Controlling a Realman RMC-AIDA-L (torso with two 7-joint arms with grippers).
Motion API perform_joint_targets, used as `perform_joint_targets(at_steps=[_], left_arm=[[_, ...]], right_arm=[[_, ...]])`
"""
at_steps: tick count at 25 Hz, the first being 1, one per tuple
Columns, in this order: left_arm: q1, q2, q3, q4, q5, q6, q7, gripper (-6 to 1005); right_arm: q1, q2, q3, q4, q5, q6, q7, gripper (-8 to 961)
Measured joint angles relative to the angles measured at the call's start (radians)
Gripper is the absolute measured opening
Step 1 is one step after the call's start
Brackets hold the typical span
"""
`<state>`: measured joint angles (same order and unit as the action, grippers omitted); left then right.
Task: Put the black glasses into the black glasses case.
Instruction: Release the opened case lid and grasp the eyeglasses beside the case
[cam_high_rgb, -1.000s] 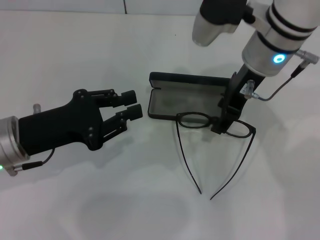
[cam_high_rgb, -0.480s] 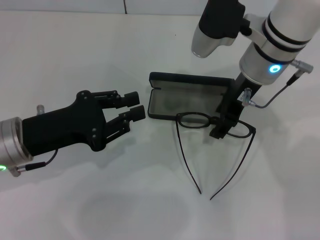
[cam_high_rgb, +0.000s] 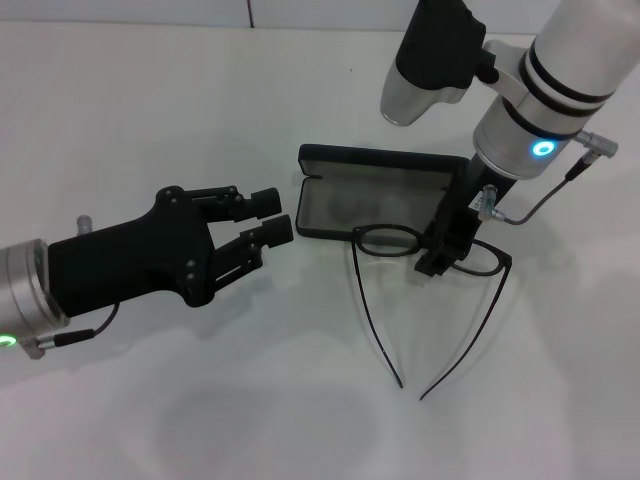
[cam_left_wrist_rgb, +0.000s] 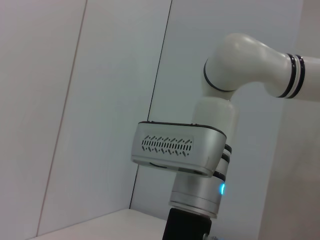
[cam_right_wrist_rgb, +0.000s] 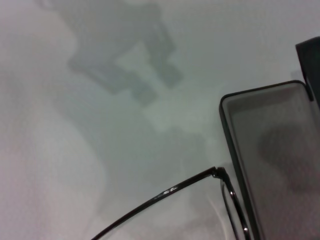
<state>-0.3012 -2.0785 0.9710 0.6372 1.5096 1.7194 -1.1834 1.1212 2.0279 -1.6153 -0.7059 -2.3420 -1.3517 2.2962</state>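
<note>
Two temple arms of the black glasses (cam_high_rgb: 430, 265) lie spread on the table (cam_high_rgb: 150, 120), nearest. Left gripper (cam_high_rgb: 265, 215) hovers slightly parted, empty. Right gripper (cam_high_rgb: 440, 255) is closing on the bridge. Beyond: open black glasses case (cam_high_rgb: 370, 195). Next: lift, carry into case.

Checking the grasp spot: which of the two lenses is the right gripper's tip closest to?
The lens on the robot's right: the right gripper stands at the bridge of the black glasses and overlaps that lens's inner rim, while the other lens shows whole.
</note>
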Motion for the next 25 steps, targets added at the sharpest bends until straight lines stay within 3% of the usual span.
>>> perform_joint_targets(at_steps=[11, 25], left_arm=[[0.001, 0.000, 0.000, -0.005, 0.000, 0.000, 0.001, 219], [0.011, -0.001, 0.002, -0.008, 0.000, 0.000, 0.001, 202]], right_arm=[[0.000, 0.000, -0.010, 0.010, 0.008, 0.025, 0.000, 360], [-0.011, 0.001, -0.012, -0.001, 0.015, 0.024, 0.010, 171]])
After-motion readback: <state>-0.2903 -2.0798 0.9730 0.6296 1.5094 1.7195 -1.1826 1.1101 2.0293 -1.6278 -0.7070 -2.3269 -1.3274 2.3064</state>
